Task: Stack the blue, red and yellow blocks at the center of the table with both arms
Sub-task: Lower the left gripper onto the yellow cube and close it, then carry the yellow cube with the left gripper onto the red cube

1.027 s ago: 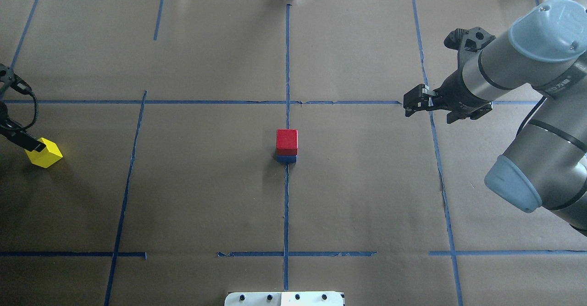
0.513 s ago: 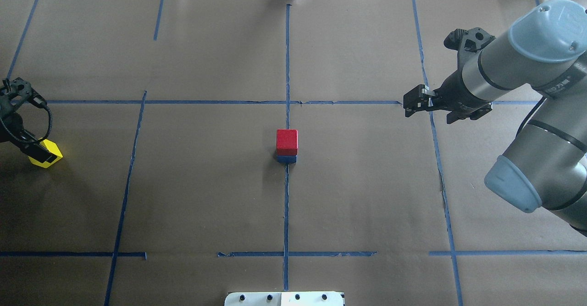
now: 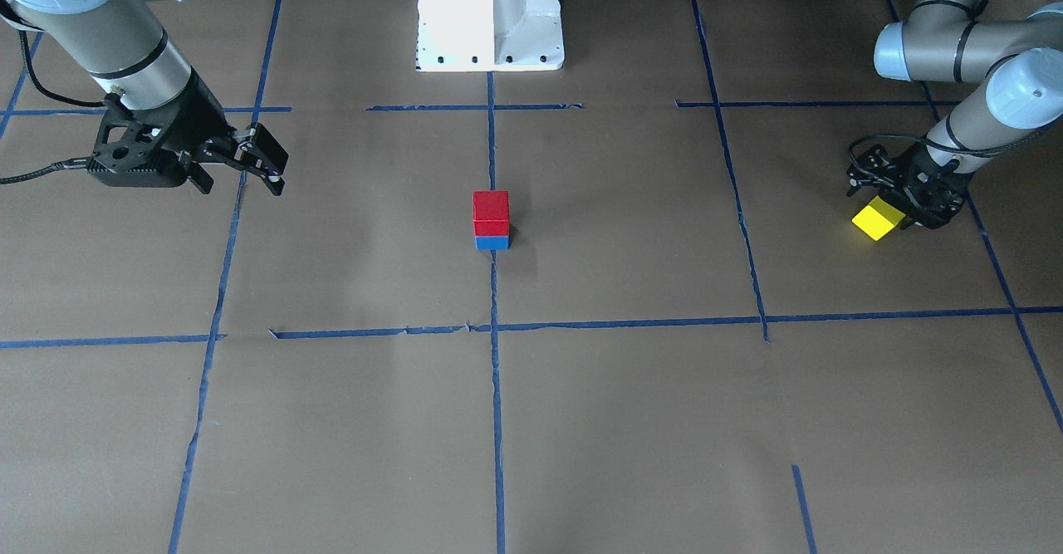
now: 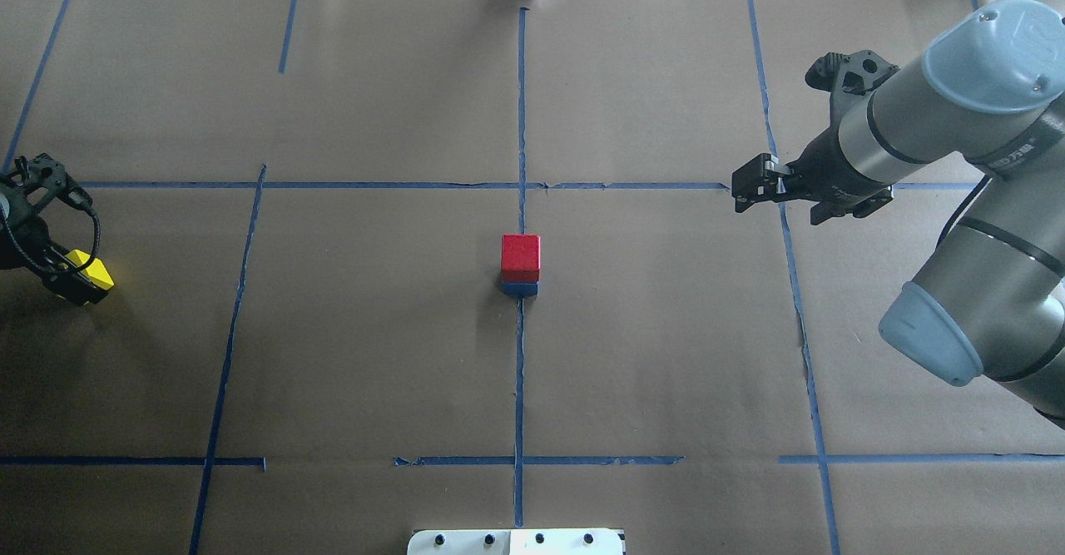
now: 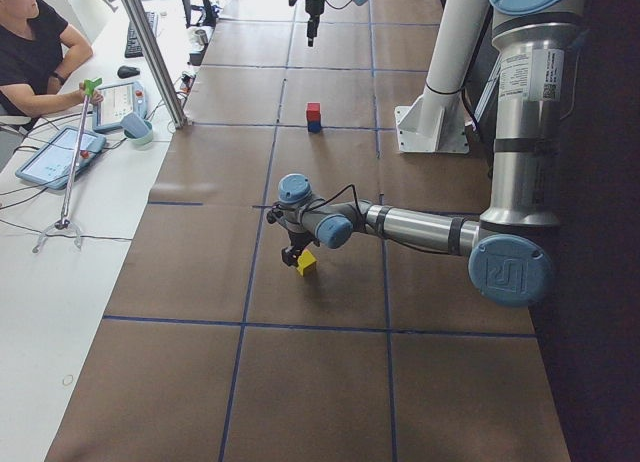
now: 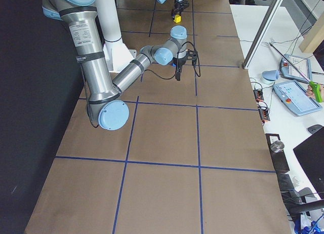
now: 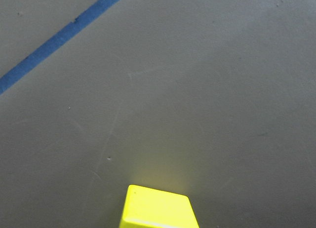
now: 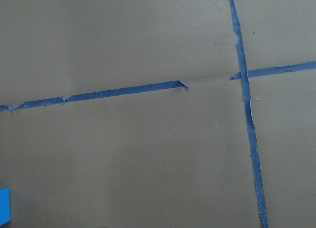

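My left gripper is down at the yellow block, clamped or not I cannot tell; it looks light and rigid, best pinched across opposite flat faces.

Softly, evenly lit from above; sharp across the tabletop. Dimmer toward the overhead view's left edge (a broad dark patch). Blown out white along that view's top strip. Soft close up, glaring on the yellow block.

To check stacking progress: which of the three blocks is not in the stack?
The yellow block, alone under the left hand; the red block sits on the blue block.
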Controlling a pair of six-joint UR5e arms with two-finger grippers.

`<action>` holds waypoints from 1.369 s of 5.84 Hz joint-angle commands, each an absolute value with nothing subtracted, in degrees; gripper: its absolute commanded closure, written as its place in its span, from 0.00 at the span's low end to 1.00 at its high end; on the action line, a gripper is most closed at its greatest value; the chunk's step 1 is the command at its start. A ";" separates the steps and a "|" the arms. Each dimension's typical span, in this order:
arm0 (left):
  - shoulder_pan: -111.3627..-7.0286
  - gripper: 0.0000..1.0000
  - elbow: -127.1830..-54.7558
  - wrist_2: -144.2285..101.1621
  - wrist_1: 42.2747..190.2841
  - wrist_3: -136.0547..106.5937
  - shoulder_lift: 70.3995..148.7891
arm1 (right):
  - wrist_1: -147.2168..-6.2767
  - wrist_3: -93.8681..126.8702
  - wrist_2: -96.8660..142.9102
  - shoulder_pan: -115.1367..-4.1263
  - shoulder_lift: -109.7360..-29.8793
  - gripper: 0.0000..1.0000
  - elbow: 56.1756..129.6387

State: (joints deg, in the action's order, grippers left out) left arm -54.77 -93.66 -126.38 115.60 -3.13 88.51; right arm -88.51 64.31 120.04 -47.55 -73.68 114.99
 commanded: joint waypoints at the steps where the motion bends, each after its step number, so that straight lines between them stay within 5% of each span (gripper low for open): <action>1: -54.32 0.00 -92.55 -125.60 116.19 -2.46 88.33 | -88.51 64.34 120.06 -47.46 -73.65 0.00 114.96; 4: -53.97 0.14 -92.02 -125.60 116.19 -2.46 88.59 | -88.51 64.16 120.06 -47.46 -73.65 0.00 114.96; 7: -53.79 0.84 -92.80 -125.86 117.69 -3.42 91.04 | -88.51 64.16 119.97 -47.46 -74.00 0.00 114.96; 8: -53.79 0.95 -95.07 -126.47 117.34 -8.91 92.36 | -88.51 64.16 119.97 -47.46 -74.00 0.00 114.96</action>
State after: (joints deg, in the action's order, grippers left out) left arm -53.79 -93.33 -125.99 117.64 -4.99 91.14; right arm -88.50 64.16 119.99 -47.46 -73.94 114.96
